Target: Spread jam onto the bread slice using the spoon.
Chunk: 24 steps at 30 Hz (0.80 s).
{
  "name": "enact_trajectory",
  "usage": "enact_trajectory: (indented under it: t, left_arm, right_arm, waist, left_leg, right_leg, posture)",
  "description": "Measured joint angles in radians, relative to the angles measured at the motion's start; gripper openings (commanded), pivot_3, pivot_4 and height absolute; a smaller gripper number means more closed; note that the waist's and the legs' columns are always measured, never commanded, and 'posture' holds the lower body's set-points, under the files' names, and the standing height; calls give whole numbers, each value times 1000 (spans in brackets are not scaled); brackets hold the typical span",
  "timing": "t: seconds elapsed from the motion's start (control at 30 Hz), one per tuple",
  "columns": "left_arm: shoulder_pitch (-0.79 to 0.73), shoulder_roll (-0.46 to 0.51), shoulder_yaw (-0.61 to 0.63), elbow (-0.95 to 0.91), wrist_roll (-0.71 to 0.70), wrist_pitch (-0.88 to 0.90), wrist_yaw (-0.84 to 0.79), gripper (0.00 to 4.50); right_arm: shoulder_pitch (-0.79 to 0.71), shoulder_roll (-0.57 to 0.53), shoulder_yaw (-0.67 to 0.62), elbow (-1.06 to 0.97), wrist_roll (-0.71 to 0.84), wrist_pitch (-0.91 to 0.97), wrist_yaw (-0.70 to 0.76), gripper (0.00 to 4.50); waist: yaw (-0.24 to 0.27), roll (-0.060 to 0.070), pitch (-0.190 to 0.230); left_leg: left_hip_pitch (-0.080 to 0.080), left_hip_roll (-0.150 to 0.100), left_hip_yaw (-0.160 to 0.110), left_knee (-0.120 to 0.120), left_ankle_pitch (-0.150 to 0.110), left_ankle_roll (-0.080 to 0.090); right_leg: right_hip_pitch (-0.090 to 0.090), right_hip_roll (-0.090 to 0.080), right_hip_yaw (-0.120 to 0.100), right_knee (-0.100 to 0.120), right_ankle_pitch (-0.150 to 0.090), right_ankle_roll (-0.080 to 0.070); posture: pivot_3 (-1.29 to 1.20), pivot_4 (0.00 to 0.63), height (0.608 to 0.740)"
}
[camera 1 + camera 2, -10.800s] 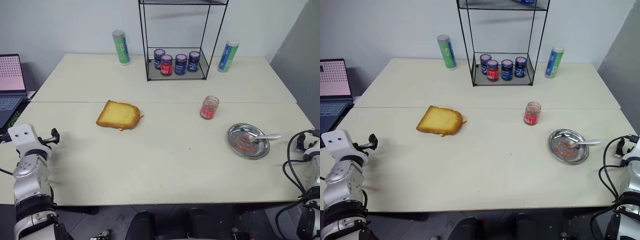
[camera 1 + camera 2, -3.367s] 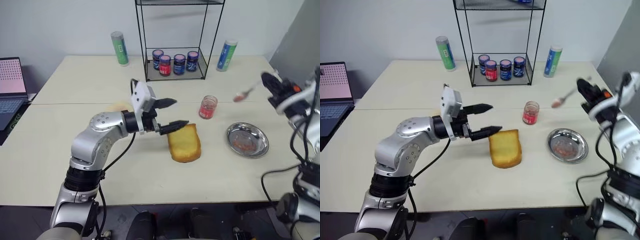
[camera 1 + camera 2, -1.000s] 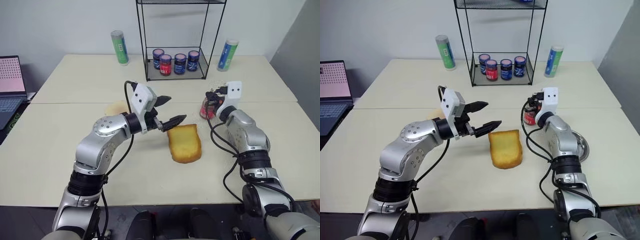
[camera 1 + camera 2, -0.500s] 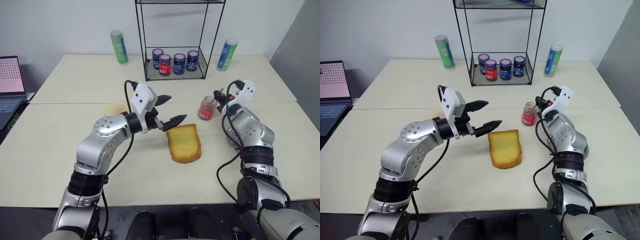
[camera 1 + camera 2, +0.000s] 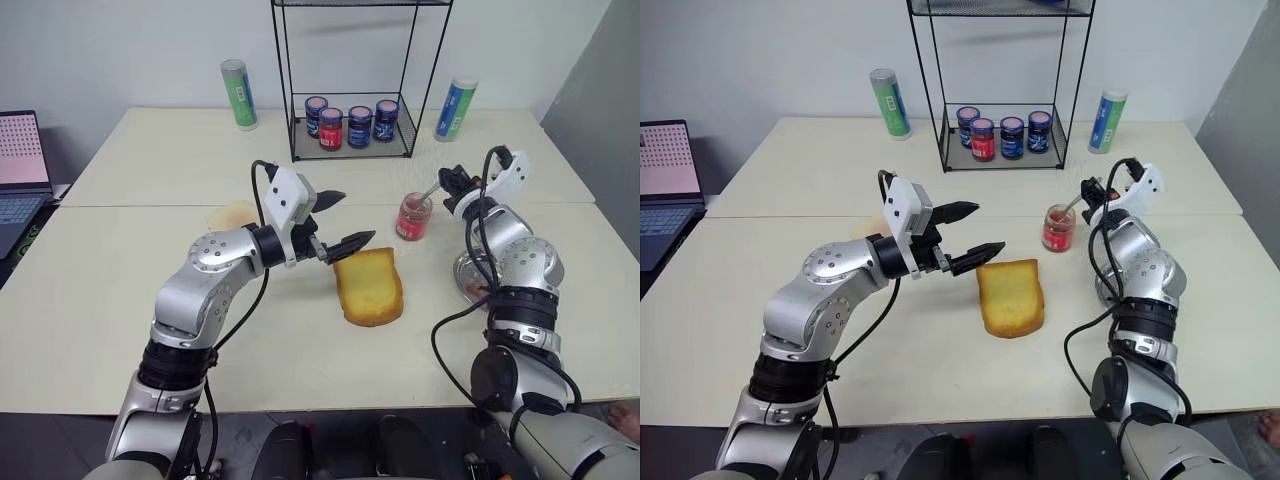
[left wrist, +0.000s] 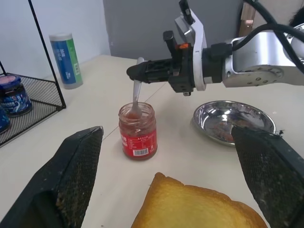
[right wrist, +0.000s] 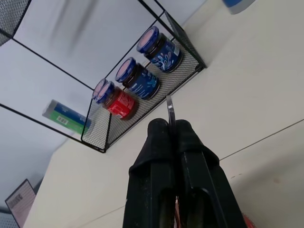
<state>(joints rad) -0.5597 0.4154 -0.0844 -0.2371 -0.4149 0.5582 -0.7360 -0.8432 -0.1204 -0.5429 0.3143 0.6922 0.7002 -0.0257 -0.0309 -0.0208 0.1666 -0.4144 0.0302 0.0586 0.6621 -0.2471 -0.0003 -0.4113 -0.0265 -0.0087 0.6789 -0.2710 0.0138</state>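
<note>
The thick golden bread slice (image 5: 368,286) lies mid-table. My left gripper (image 5: 358,215) hovers open just left of its far corner, holding nothing. My right gripper (image 5: 452,185) is shut on the handle of the spoon (image 6: 137,90), whose bowl dips into a small open jar (image 5: 413,215) of red jam (image 6: 137,135). In the right wrist view the thin spoon handle (image 7: 169,110) sticks out past the closed fingers (image 7: 159,142). A red jam smear (image 6: 221,127) also sits in the steel dish (image 6: 259,114) right of the bread.
A paler thin slice (image 5: 233,214) lies behind my left arm. At the back stand a wire rack (image 5: 350,150) with several dark-lidded jars, a green can (image 5: 240,95) and a blue-green can (image 5: 452,108). A laptop (image 5: 20,160) sits at the far left.
My right hand has shifted left and up while rolling its wrist, with the spoon now in its grip. The left arm has reached in over the table, and the bread has moved to mid-table.
</note>
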Motion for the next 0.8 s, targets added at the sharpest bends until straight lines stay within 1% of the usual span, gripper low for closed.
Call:
enact_trajectory:
  t: [0.27,0.8]
  left_arm:
    - [-8,0,-3,11,1,-1,-18,4500]
    - [-36,4,-8,20,3,-1,-41,4500]
  right_arm:
    - [1,-3,-46,-39,75,12,-54,19]
    - [33,-9,-86,-74,159,-7,-111,19]
  waist:
    - [0,0,0]
    - [0,0,0]
  left_leg:
    - [-1,0,0,0,0,0]
    - [-1,0,0,0,0,0]
  right_leg:
    - [-1,0,0,0,0,0]
    - [-1,0,0,-1,0,0]
  posture:
    - [0,150,740]
    - [0,150,740]
